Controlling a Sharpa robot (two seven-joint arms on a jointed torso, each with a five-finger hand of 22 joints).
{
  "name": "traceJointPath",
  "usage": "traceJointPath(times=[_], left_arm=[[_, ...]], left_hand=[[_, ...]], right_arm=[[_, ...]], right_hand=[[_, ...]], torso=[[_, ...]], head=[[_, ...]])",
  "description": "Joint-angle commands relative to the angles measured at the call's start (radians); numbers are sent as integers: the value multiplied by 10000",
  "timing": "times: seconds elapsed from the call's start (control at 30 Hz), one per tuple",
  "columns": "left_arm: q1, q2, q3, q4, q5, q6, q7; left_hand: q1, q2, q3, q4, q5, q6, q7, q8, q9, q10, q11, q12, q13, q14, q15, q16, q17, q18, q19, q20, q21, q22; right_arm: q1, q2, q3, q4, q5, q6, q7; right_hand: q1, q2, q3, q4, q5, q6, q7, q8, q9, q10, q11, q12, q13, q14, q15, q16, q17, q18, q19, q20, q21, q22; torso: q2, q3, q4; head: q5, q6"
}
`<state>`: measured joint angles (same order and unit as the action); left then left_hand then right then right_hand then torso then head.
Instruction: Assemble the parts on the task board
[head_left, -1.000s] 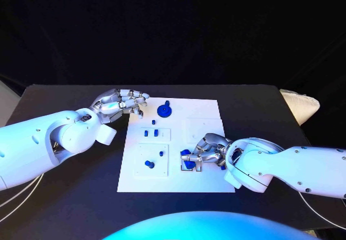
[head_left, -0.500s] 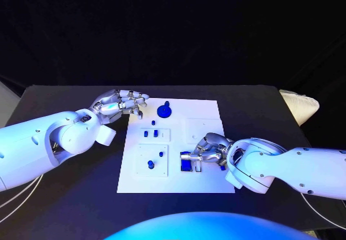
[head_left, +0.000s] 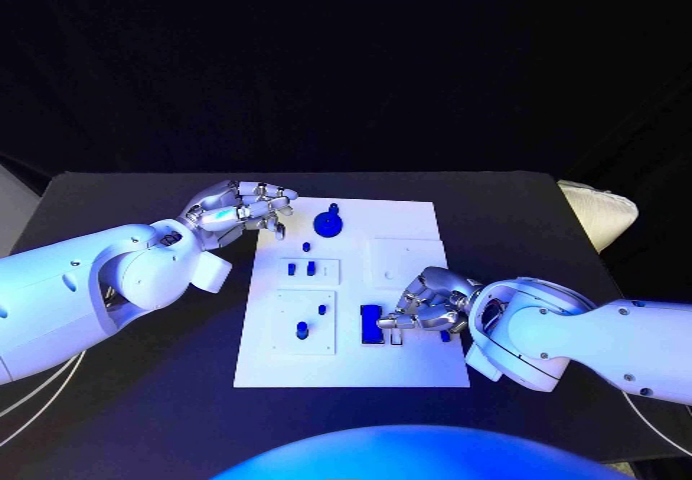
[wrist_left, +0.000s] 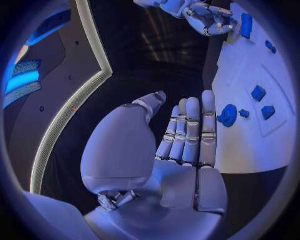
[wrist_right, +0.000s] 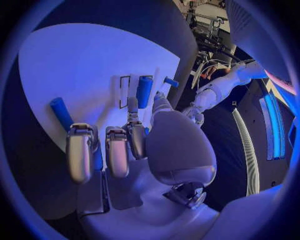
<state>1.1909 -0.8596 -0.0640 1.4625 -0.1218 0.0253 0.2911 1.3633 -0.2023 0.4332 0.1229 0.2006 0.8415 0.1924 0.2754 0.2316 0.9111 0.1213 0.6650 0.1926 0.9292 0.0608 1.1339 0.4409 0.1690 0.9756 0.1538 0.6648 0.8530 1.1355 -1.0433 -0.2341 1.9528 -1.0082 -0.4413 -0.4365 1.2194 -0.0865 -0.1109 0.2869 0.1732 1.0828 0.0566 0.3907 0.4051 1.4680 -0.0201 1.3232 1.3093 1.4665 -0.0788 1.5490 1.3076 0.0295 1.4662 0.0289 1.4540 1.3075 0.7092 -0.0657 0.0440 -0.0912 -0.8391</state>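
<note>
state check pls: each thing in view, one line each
task board: flat on the table, white.
round blue part: on the board's far end, untouched.
two small blue parts: in the upper left recess.
blue part: at the right hand's fingertips; grip unclear.
left hand: at the board's far left corner, fingers together, holding nothing.
right hand: fingers curled down over the board.

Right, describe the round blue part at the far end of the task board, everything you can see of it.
The round blue part is a dark blue disc with a short tab or stem projecting from its far side, plastic by the look of it. It sits on the white task board near its far edge, left of centre. The left hand hovers just beside it, fingers extended, not touching. In the left wrist view it lies to the right of the fingers.
</note>
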Motion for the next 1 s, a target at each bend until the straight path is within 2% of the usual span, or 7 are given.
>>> traceJointPath(times=[0.03, 0.13, 0.3, 0.47, 0.57, 0.73, 1.0], left_arm=[[2, 17, 9, 16, 33, 170, 59], [2, 14, 9, 18, 32, 171, 68], [2, 8, 9, 30, 32, 170, 89], [1, -35, 8, 67, 32, 149, 117], [1, -74, 8, 92, 31, 136, 125], [-1, -92, 7, 107, 27, 141, 131], [-4, -104, 6, 131, 21, 160, 124]], left_hand=[[-25, 98, 18, 52, -28, -73, -23, 46, -9, -55, -1, 24, 8, -15, -20, -2, 9, 135, 64, 10, -35, -8], [-25, 98, 18, 52, -28, -73, -23, 46, -9, -55, -1, 24, 8, -15, -20, -2, 9, 135, 64, 10, -35, -8], [-25, 98, 18, 52, -28, -73, -23, 46, -9, -55, -1, 24, 8, -15, -20, -2, 9, 135, 64, 10, -35, -8], [-25, 98, 18, 52, -28, -73, -23, 46, -9, -55, -1, 24, 8, -15, -20, -2, 9, 135, 64, 10, -35, -8], [-25, 98, 18, 52, -28, -73, -23, 46, -9, -55, -1, 24, 8, -15, -20, -2, 9, 135, 64, 10, -35, -8], [-25, 98, 18, 52, -28, -73, -23, 46, -9, -55, -1, 24, 8, -15, -20, -2, 9, 135, 64, 10, -35, -8], [-9, 89, 10, 56, -30, -71, -26, 55, -11, -74, -1, 55, 20, -16, -20, -3, 13, 135, 70, 11, -44, -14]], right_arm=[[-8, -125, -3, 55, -131, 381, 592], [-4, -373, -2, 54, -99, 144, 946], [116, -1056, -3, 25, -33, 64, 1589], [237, -1701, -6, 3, -137, 472, 1772], [265, -1988, -10, -23, -627, 887, 1589], [250, -2179, -17, -75, -1617, 1365, 1078], [56, -2199, -22, -83, -2642, 1377, 346]], right_hand=[[207, -6, 105, 17, -70, -58, 3, 64, -22, 164, 35, 6, 1335, 936, -2, -23, 2194, -59, 742, -6, 3, 2272], [624, 75, 268, 2, 158, -288, 85, -87, -137, 144, 92, -41, 1327, 930, 34, -39, 2169, -47, 727, 11, -65, 2257], [1270, -62, 375, -47, 335, -563, 244, -367, -321, 247, 227, 277, 1513, 934, 152, -32, 2184, -48, 728, 108, -73, 2266], [1466, -154, 391, -28, 495, -492, 244, -363, -316, 292, 235, 425, 1596, 922, 166, -59, 2139, -19, 690, 132, -219, 2228], [1694, -159, 480, -8, 935, -303, 163, -302, -268, 288, 170, 441, 1614, 923, 120, -56, 2151, -19, 690, 115, -215, 2234], [1654, -151, 576, 46, 589, -212, 142, -346, -283, 282, 148, 398, 1597, 924, 95, -53, 2162, -31, 706, 89, -164, 2253], [1311, -197, 628, 64, 447, 33, 66, -283, -250, 306, 86, 409, 1608, 934, 48, -33, 2201, -53, 740, 51, -55, 2290]], torso=[[-1, -1, 7], [-2, -8, 9], [-13, -16, 8], [-19, -16, -6], [-19, -5, -17], [-19, -2, -14], [19, -7, 6]], head=[[-11, 9], [-32, 23], [-87, 21], [-201, 54], [-236, 62], [-342, 76], [-399, 90]])
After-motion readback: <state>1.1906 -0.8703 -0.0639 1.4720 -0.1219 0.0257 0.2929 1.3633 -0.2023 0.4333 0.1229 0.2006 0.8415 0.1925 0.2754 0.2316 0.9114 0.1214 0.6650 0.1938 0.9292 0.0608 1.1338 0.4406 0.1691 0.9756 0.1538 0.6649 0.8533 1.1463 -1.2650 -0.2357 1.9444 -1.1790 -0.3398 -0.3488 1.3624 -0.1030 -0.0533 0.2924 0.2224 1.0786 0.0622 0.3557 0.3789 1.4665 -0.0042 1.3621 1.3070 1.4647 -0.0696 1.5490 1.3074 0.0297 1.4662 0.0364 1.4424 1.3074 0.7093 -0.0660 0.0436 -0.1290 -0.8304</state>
